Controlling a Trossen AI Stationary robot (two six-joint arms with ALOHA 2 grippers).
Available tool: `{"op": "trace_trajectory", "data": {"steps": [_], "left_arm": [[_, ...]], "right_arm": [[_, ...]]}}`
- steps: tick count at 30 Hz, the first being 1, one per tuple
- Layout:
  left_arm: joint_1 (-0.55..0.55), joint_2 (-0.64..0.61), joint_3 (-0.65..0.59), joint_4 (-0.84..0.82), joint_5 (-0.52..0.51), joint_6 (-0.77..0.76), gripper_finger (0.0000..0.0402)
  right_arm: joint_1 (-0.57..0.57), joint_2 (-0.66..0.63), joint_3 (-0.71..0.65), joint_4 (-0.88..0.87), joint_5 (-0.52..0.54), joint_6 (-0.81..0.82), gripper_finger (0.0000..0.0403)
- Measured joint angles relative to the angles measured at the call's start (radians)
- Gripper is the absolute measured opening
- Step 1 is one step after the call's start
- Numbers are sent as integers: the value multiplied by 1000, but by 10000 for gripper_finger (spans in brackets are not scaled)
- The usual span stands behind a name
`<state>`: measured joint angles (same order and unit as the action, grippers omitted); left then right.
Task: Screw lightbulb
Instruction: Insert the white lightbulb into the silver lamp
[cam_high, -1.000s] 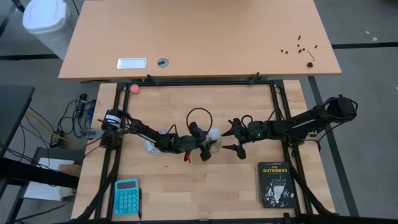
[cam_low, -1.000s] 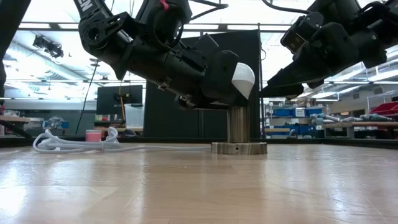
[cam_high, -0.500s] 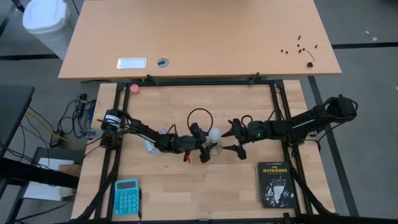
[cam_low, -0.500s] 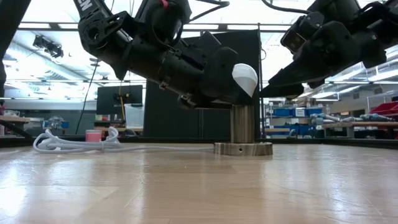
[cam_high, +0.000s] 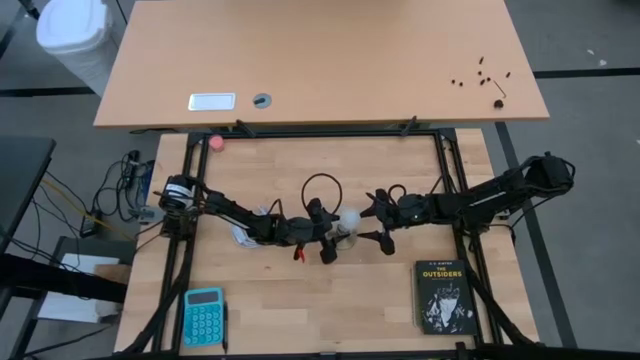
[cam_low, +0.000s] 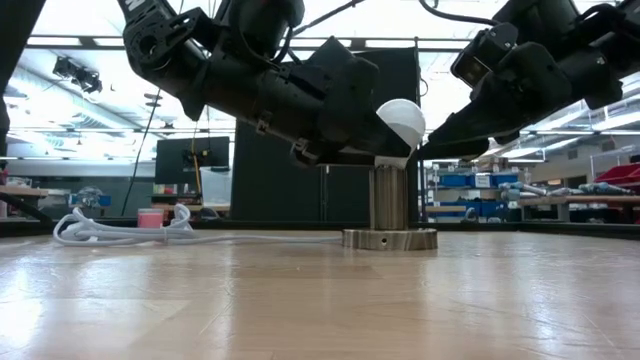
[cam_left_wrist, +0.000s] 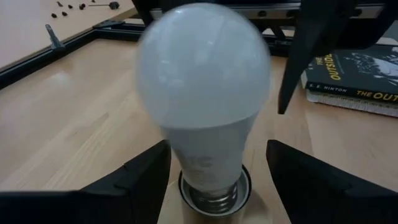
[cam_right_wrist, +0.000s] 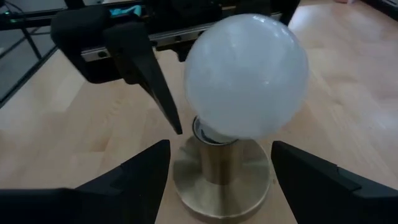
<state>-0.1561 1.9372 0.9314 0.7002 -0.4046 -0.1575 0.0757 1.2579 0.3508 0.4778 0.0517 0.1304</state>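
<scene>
Status: the lightbulb (cam_high: 348, 219), at the centre of the high view, now leans with its screw base loose in the mouth of the brass socket (cam_low: 390, 205); a second ago it leaned, clasped in the left end effector (cam_high: 327, 240). That end effector has since released: in the left wrist view its fingers (cam_left_wrist: 137, 177) flank the bulb's neck without touching. The right end effector (cam_high: 381, 226) waits spread, just to the right. Judgement: regrasp and rotate to engage the thread.
</scene>
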Motion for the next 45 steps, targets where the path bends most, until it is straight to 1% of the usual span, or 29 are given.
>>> {"op": "trace_trajectory", "data": {"steps": [6,8,13,17,21,29,34,42,45], "left_arm": [[-4,-1,0,1,-1,1,269],[-4,-1,1,2,-1,19,269],[-4,-14,2,-8,-2,27,269],[-4,-27,3,-72,-13,27,269],[-4,-42,3,-89,-13,29,269],[-6,-103,3,-193,-6,38,269],[-8,-104,3,-209,11,38,269],[-8,-104,3,-244,6,38,269],[-8,-104,3,-271,2,38,269]], "right_arm": [[7,0,0,15,-92,-12,291],[7,0,0,18,-105,-11,291],[7,0,0,23,-111,-11,291],[7,0,0,51,-125,-11,291],[5,0,1,97,-140,-10,291],[-7,-1,1,90,-143,23,291],[-7,-1,2,97,-150,24,291],[-7,-1,2,91,-149,24,291],[-7,-1,2,90,-128,27,291]]}}
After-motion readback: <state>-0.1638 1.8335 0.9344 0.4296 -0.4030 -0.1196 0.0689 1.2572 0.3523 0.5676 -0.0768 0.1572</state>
